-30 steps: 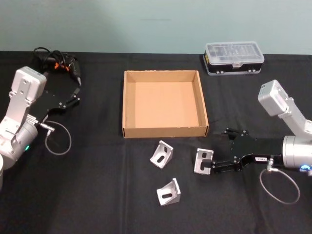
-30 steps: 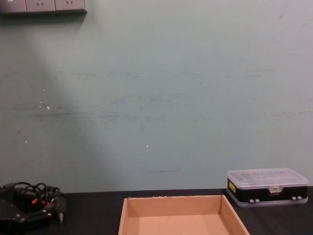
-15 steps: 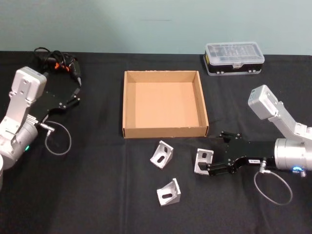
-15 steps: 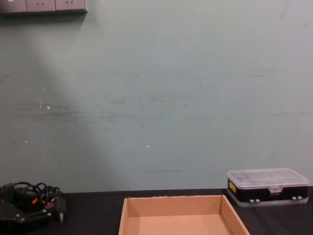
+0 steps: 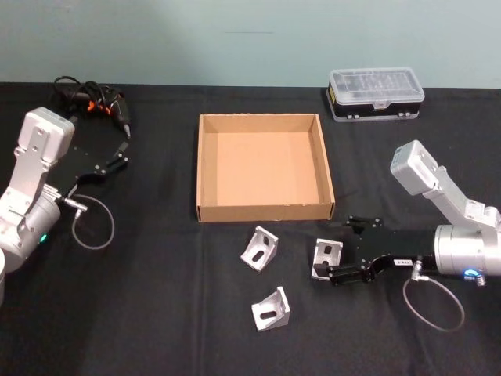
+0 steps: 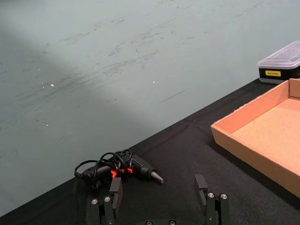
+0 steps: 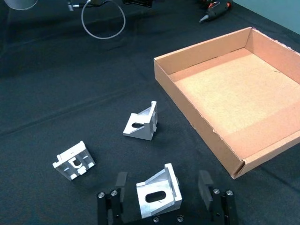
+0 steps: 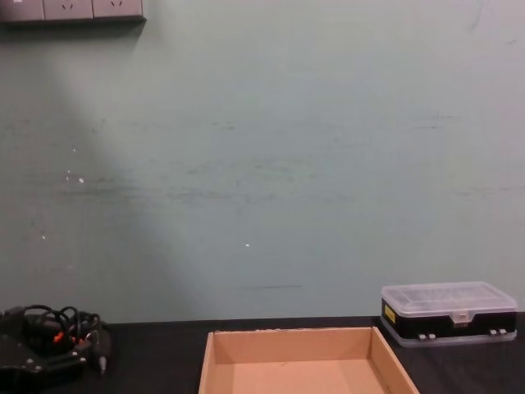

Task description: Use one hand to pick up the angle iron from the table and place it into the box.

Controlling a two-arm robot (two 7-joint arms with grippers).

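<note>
Three silver angle irons lie on the black table point(image 5: 156, 313) in front of the tan cardboard box point(image 5: 266, 164). My right gripper point(image 5: 332, 263) is low over the table, open, with its fingers on either side of the right-hand angle iron point(image 5: 323, 254). In the right wrist view this angle iron point(image 7: 157, 194) sits between the spread fingers point(image 7: 121, 184) of the right gripper point(image 7: 161, 185), with the box point(image 7: 234, 89) beyond it. The other two angle irons point(image 5: 260, 249) point(image 5: 271, 309) lie to its left. My left gripper point(image 5: 117, 160) rests open at the far left.
A small black case with a clear lid point(image 5: 376, 92) stands behind the box at the right. A hot glue gun with a coiled cable point(image 5: 90, 102) lies at the back left, near the left gripper point(image 6: 158, 192).
My right arm has moved down a little, bringing its open fingers lower around the right-hand angle iron. The angle irons, the box and the left arm have not moved.
</note>
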